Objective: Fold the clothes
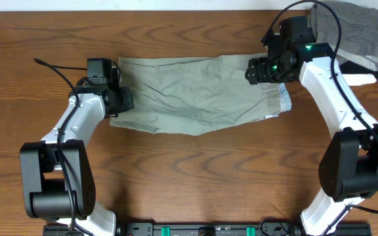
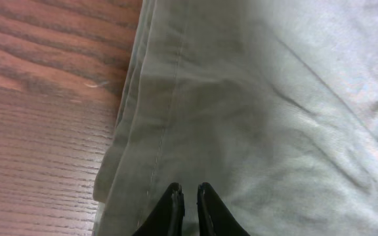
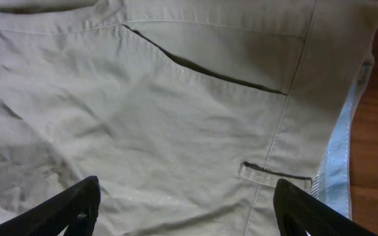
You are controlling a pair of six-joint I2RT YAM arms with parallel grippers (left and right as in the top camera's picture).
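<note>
Shorts (image 1: 195, 95) near grey folded garment (image 1: 365, 27)

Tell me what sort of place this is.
Probably a robot test bench, not a home: a white left arm and right arm stand on a black rail at the edge of a wood-grain table, with khaki-green shorts spread between them and a grey garment at the far corner.

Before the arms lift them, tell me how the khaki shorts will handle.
Likely floppy: the shorts lie flat with soft wrinkles, so unheld parts should droop. Probably light, being thin cloth. Stacked layers at the hem may slide apart.
</note>
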